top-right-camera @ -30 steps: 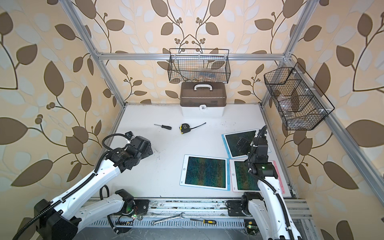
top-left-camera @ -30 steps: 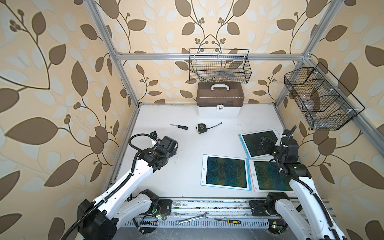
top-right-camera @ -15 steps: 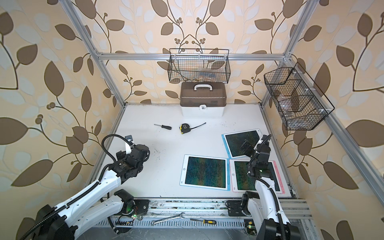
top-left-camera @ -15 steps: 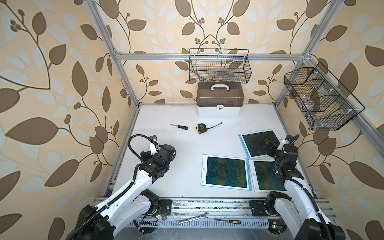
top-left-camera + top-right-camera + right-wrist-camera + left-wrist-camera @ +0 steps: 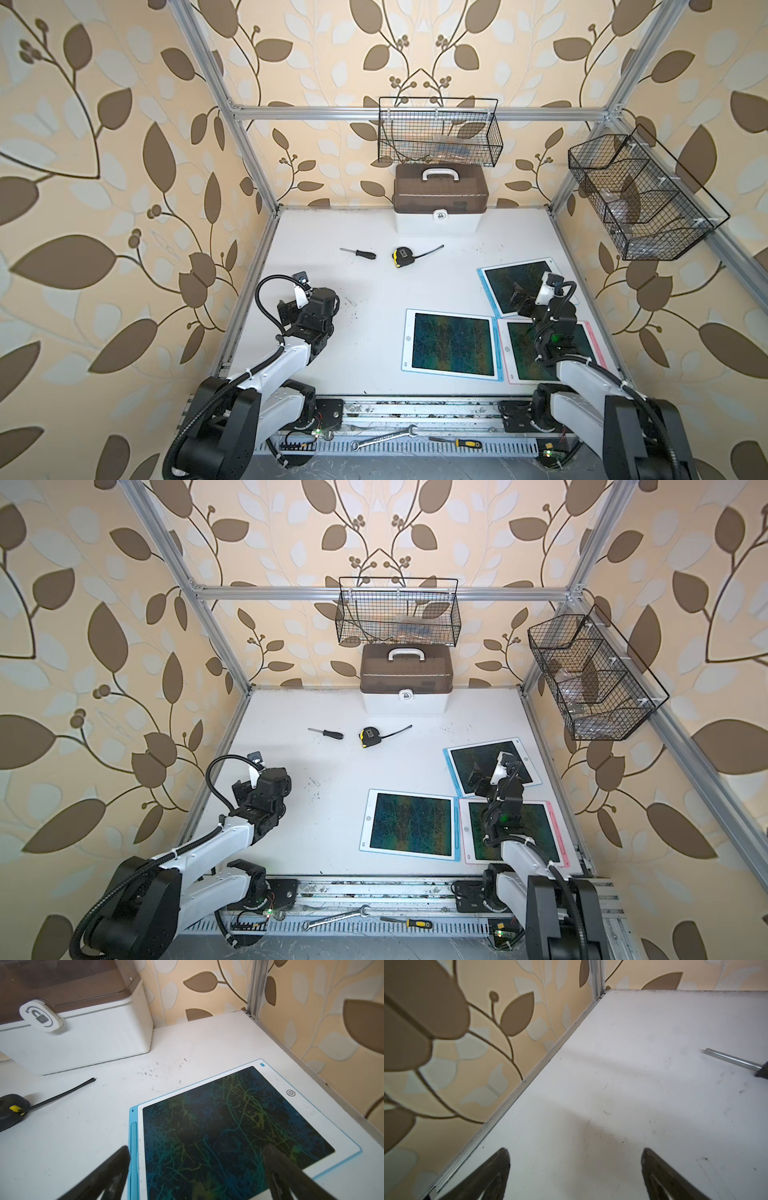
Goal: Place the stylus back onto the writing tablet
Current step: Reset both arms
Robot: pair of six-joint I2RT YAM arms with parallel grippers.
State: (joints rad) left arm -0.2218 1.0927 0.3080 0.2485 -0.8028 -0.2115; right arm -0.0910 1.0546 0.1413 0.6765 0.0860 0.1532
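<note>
Blue stylus (image 5: 134,1147) seemingly seated in writing tablet (image 5: 228,1115) slot: placement looks done; right gripper (image 5: 196,1147), left gripper (image 5: 575,1149) jaws spread, empty; next, lift clear.

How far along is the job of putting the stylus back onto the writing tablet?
Done, it seems: the blue stylus lies in the side slot of the far blue-edged writing tablet. In hand: nothing; the right gripper and the left gripper are both open and empty. Left: probably nothing; I see no loose stylus on the table.
</note>
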